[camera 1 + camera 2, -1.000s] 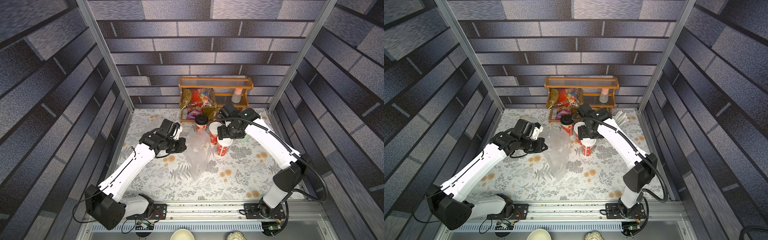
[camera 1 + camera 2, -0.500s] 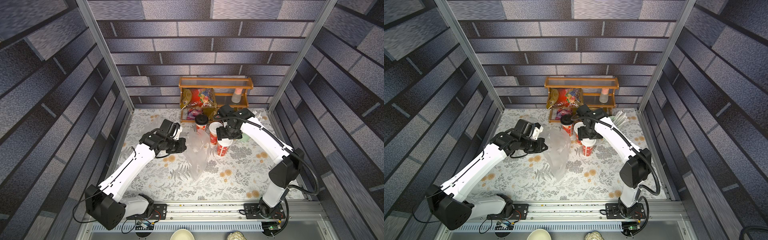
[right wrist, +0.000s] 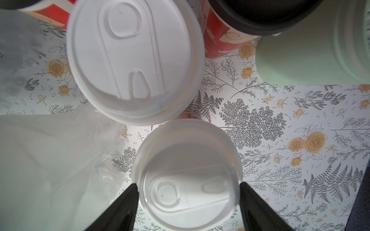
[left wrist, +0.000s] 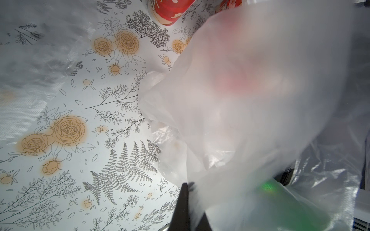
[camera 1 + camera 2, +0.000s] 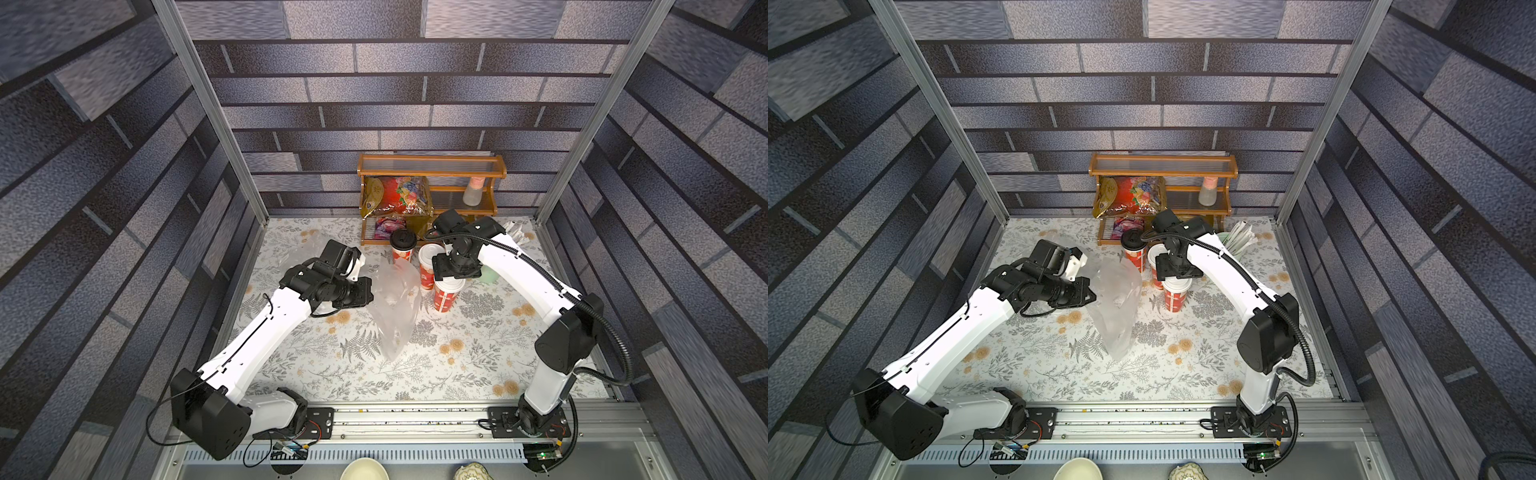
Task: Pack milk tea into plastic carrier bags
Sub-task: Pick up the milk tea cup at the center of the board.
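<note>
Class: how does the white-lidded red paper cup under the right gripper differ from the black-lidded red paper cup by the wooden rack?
The white-lidded red paper cup has a white lid; the black-lidded red paper cup has a black one. The white-lidded cup stands nearer the robot's base; the black-lidded cup stands by the wooden rack. The right gripper's fingers flank the white-lidded cup's lid; no gripper is at the black-lidded cup. Both are upright, red, patterned.

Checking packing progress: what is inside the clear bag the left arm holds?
No cup shows inside the clear bag pinched by the left pincer. Its folds hide the bottom; the left wrist view's red blur may lie behind it.
</note>
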Tool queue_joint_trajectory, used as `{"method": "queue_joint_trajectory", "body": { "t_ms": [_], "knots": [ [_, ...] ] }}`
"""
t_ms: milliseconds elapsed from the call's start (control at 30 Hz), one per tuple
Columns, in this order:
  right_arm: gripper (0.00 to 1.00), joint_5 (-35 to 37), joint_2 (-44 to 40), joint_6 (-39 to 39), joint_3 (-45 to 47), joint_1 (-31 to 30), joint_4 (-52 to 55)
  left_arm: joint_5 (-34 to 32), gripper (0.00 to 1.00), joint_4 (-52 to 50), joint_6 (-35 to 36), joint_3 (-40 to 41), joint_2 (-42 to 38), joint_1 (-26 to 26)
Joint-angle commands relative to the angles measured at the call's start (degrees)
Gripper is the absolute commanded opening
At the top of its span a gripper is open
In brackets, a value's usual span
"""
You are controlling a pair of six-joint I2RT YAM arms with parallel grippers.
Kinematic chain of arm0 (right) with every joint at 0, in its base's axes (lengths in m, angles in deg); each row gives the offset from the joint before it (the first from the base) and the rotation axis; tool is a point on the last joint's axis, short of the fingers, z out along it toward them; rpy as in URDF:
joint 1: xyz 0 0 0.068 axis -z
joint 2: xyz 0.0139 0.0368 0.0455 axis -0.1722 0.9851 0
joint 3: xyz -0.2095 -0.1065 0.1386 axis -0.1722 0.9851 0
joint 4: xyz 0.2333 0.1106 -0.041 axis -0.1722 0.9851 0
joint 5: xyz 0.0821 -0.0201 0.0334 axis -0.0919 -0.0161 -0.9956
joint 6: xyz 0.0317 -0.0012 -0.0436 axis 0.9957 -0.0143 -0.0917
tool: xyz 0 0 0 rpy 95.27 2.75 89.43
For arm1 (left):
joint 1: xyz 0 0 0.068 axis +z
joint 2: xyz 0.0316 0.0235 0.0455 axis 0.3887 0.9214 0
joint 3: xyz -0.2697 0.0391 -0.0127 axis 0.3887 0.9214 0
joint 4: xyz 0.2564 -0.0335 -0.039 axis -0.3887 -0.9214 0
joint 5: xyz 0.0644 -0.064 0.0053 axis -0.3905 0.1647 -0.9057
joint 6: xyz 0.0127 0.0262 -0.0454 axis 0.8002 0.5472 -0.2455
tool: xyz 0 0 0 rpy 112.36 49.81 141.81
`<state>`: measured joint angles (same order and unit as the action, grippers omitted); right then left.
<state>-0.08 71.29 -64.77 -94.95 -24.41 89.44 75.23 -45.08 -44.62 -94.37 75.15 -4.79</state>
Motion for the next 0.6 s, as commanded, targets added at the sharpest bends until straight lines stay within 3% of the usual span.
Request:
{"method": "queue_joint_trajectory", "body": {
  "t_ms": [0, 300, 567],
  "knots": [
    [0.79, 0.2, 1.02, -0.27, 1.45, 0.31, 0.13, 0.68, 0.03, -0.28, -0.6, 1.03, -1.59, 0.33],
    [0.79, 0.31, 1.19, -0.19, 3.03, 0.31, -0.05, 0.58, 0.03, -0.13, -0.75, 1.4, -1.89, 0.41],
    [0.73, 0.2, 0.41, -0.13, 3.23, 0.31, 0.19, 0.6, 0.02, 0.17, -0.86, 1.56, -1.97, 0.43]
  ]
}}
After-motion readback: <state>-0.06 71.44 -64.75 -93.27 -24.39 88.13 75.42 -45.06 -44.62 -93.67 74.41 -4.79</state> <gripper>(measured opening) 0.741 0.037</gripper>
